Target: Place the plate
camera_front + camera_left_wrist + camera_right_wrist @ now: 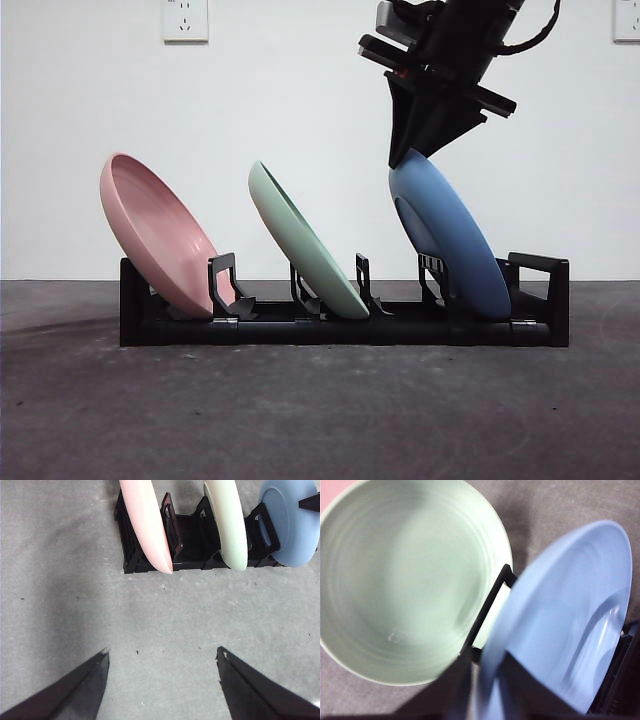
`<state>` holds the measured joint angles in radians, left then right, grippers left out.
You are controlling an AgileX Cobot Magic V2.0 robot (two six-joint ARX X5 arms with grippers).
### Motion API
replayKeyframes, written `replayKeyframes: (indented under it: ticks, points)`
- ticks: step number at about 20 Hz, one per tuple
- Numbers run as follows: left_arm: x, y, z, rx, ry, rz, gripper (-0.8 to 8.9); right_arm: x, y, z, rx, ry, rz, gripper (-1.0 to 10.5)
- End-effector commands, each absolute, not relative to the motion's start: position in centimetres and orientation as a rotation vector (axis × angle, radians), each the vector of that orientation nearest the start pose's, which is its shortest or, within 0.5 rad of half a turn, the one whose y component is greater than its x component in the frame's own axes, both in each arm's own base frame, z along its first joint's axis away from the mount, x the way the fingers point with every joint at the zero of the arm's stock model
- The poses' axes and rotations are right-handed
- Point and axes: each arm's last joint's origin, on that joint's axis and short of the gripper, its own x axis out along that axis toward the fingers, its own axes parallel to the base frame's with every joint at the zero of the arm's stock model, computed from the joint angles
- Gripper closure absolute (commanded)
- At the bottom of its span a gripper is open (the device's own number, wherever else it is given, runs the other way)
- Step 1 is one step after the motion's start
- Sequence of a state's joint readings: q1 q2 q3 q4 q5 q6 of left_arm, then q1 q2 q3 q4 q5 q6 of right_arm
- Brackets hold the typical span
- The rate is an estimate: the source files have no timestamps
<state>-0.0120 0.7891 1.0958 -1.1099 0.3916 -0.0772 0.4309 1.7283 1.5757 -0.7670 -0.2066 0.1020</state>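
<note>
Right gripper (418, 150) comes down from 12 o'clock onto the top rim of the blue plate (448, 238), jaws closed on that rim. The plate sits in the last slot of the black rack (340, 328), its lower edge down between the dividers, leaning like the pink plate (160, 235) and green plate (305, 245); judged as about to be picked up, held to be lifted out of the rack. The rim grip keeps the jaws clear of the dividers. The front view shows all three plates seated and evenly spaced; the right wrist view shows the rim between the two jaws, with the green plate close at 9 o'clock. Left gripper (162, 657) waits over bare table (60, 580), jaws wide apart, holding nothing, with the rack at its 12 o'clock.
</note>
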Motion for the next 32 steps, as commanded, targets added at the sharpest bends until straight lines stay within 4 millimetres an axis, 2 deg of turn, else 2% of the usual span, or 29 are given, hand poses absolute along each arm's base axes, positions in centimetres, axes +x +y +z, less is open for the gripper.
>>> replayKeyframes:
  ticks: [1, 5, 10, 17, 21, 23, 25, 32]
  points:
    - [11.5, -1.3, 36.1, -0.206, 0.777, -0.362, 4.69, 33.6, 16.5, 31.6, -0.015, 0.928, 0.564, 9.2]
    - [11.5, -1.3, 36.1, -0.206, 0.777, -0.363, 4.69, 32.7, 16.2, 33.3, -0.004, 0.881, 0.584, 9.3]
    - [11.5, -1.3, 36.1, -0.206, 0.776, -0.363, 4.69, 29.8, 15.2, 37.3, 0.077, 0.786, 0.700, 9.3]
    - [11.5, -1.3, 36.1, -0.206, 0.776, -0.363, 4.69, 23.3, 13.6, 43.3, 0.121, 0.605, 0.863, 9.3]
    - [11.5, -1.3, 36.1, -0.207, 0.777, -0.362, 4.69, 18.9, 13.7, 45.1, 0.073, 0.546, 0.910, 9.3]
    - [11.5, -1.3, 36.1, -0.207, 0.778, -0.362, 4.69, 17.0, 14.2, 44.8, 0.020, 0.528, 0.889, 9.3]
    - [11.5, -1.3, 36.1, -0.207, 0.778, -0.362, 4.69, 15.3, 15.0, 43.4, -0.029, 0.525, 0.871, 9.3]
    - [11.5, -1.3, 36.1, -0.206, 0.775, -0.363, 4.69, 9.6, 18.6, 33.8, -0.273, 0.535, 0.841, 9.3]
